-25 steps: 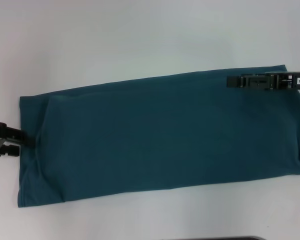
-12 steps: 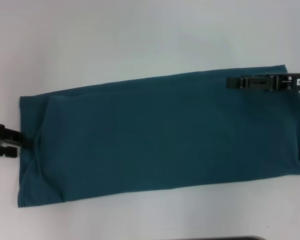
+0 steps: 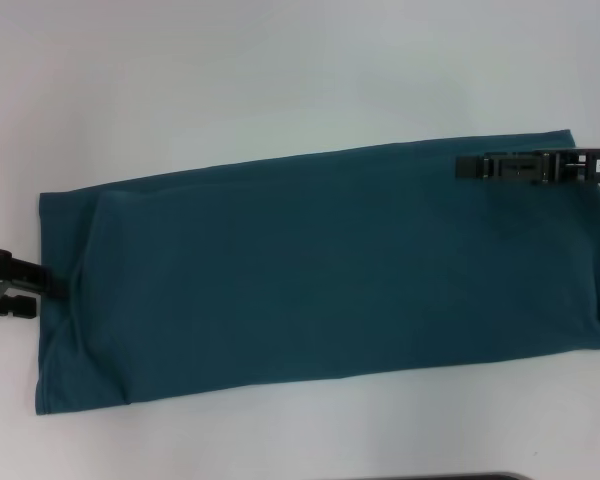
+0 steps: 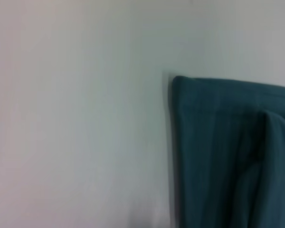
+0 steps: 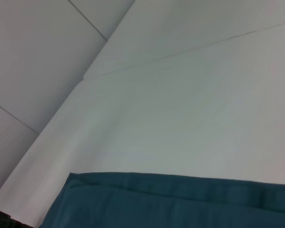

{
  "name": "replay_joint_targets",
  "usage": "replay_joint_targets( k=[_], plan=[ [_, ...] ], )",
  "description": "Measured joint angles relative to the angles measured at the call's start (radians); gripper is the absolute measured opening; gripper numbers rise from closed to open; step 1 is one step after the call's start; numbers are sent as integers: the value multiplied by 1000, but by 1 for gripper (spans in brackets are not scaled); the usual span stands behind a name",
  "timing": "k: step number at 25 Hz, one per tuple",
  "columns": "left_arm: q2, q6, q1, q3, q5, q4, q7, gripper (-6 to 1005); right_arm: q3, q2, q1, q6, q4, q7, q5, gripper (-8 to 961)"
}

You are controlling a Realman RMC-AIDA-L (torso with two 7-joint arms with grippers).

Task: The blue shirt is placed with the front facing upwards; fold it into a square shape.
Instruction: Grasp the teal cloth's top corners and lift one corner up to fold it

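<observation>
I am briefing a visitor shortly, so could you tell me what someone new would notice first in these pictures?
The blue shirt dominates: a long teal band, already folded lengthwise, lying plain side up across the white table. The left gripper sits at the shirt's left end, fingers apart at the edge. The right gripper reaches in from the right over the shirt's far right corner.

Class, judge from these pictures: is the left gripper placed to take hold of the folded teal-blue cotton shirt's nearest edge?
Probably yes: the left gripper sits at the teal-blue cotton shirt's left edge, with only bare white table around.
</observation>
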Motion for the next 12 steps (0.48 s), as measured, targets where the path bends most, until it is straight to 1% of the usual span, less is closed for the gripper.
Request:
replay_joint_targets(
  k=[12],
  plan=[
    [-1,-4,-3,0,0,14,-8,560,-1,-1,-5,0,-2,0,0,894]
  ],
)
